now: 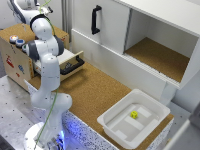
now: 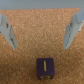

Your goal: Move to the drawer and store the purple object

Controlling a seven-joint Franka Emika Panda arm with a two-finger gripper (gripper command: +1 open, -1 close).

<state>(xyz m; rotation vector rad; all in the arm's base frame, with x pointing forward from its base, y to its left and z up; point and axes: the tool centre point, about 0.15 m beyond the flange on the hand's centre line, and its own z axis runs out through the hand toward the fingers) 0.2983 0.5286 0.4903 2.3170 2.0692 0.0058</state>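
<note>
Exterior view, from its left: plywood box (image 1: 15, 60) with the drawer (image 1: 70, 62) pulled open, black bar handle facing out, partly hidden behind the arm (image 1: 47, 75). Cork tabletop (image 1: 95, 92) in the middle. White cupboard (image 1: 100, 22) behind. White tub (image 1: 132, 122) at the right holds a small yellow piece (image 1: 134, 114). Wrist view: fingers (image 2: 8, 31) spread wide, released, gripping nothing. Purple object (image 2: 45, 68) sits on the cork, clear of both fingers.
</note>
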